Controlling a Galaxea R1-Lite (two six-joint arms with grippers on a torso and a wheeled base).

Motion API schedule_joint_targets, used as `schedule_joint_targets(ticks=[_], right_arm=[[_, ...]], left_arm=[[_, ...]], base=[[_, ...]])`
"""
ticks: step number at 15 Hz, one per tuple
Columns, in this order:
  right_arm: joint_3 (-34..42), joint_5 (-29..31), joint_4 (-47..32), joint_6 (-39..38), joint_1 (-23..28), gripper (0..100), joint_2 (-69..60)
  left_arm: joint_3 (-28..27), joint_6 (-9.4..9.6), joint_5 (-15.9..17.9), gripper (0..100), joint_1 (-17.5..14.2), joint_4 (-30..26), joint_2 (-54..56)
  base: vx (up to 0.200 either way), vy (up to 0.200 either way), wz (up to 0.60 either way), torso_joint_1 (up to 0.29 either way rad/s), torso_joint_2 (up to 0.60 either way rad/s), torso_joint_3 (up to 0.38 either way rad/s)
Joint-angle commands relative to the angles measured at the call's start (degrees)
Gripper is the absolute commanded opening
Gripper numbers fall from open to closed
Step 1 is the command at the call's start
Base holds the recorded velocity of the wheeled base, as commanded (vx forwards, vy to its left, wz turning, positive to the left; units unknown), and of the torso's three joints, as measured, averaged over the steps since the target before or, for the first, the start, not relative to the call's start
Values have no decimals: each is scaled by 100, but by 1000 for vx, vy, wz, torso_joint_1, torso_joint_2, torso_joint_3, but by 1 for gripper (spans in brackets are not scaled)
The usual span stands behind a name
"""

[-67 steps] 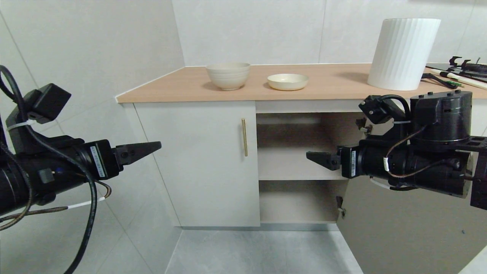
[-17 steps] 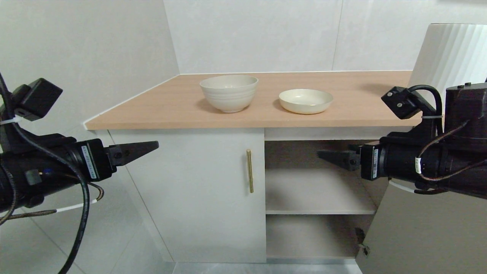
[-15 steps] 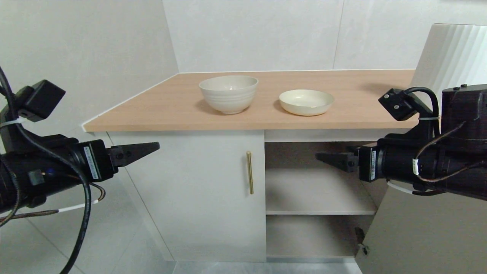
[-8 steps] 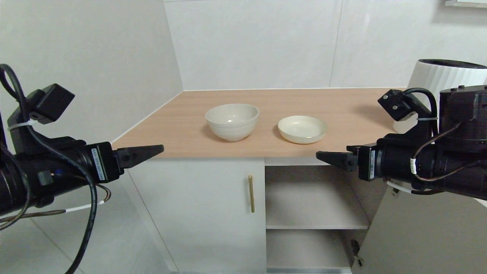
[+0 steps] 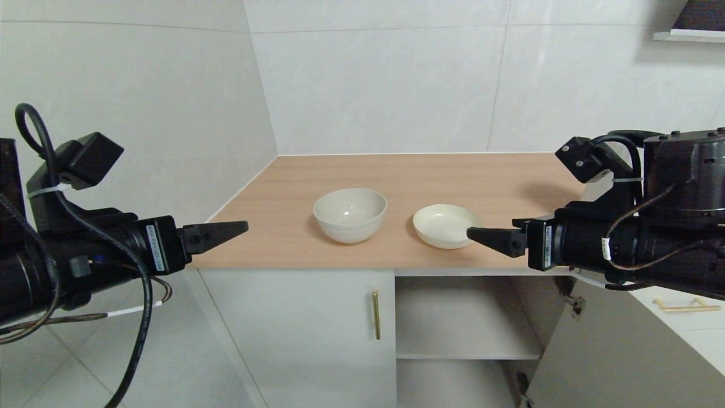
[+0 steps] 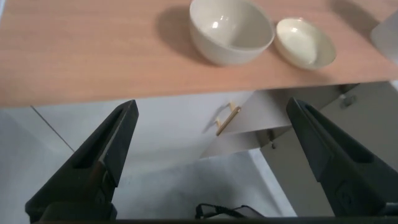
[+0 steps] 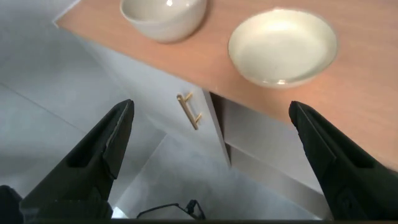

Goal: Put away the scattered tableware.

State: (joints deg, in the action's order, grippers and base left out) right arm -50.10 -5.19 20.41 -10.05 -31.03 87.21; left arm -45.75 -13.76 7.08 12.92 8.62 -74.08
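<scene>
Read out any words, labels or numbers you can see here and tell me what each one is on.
Left white sticker, on the arm behind the left gripper: print too small to read.
Right white sticker, behind the right gripper: print too small to read.
Bowl, dish, countertop, cabinet door: no text.

A deep cream bowl (image 5: 350,214) stands upright on the wooden counter (image 5: 396,175), near its front edge. Just beside it on the robot's right, not touching, sits a shallow cream dish (image 5: 444,225) (also upright, with a much lower wall). Both are empty inside.
</scene>
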Motion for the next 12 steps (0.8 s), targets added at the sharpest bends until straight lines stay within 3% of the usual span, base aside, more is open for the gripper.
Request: schedule_joint_targets(ticks=[1,3,7,8,10,12], right_arm=[[1,1,7,-6,0,100,50],[1,1,34,38,0,100,94],[-210,-26,693,433,316,100,666],[-553,27,552,424,352,100,894],[-1388,194,-230,134,571,100,1316],[-1828,941,-670,-305,571,100,1641]], left_arm=[[5,-4,4,100,0,8,-89],[-39,-4,12,100,0,26,-186],[-821,-4,-84,100,149,-9,-1056],[-1173,-4,-251,100,149,-53,-1346],[-2034,-4,-1113,100,193,-475,-2066],[-2465,-30,-1552,100,351,-712,-2523]], base=[[0,0,0,222,-515,-286],[0,0,0,227,-513,-273],[0,0,0,79,-168,-93],[0,0,0,0,0,0],[0,0,0,0,0,0],[0,0,0,0,0,0]])
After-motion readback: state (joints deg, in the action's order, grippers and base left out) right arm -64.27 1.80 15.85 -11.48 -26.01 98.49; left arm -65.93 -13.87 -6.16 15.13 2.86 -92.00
